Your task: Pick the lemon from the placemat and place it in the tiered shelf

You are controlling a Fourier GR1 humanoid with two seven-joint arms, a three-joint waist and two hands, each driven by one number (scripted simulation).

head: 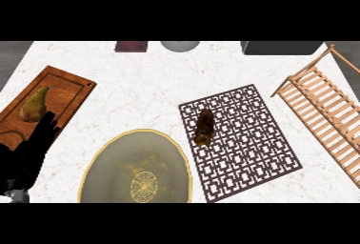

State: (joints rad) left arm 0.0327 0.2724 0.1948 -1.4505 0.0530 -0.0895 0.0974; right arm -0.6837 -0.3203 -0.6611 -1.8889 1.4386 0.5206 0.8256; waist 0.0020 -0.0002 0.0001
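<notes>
I see the lemon [205, 127] on the placemat [243, 157]; left hand [28, 152] rests, fingers apart, beside the tiered shelf [325, 114].

table [141, 71]: white stone look, faint marbled veins, smooth
tray [67, 93], left of frame: reddish-brown wood, visible grain, slight sheen
plate [105, 157], lower centre: dull olive glaze, speckled gold, gilt rim
placemat [246, 143], centre right: dark brown openwork lattice, matt
tiered shelf [327, 119], right edge: pale bare wood slats, matt
pear [34, 105], on tray: yellow-green skin, smooth, matt
</notes>
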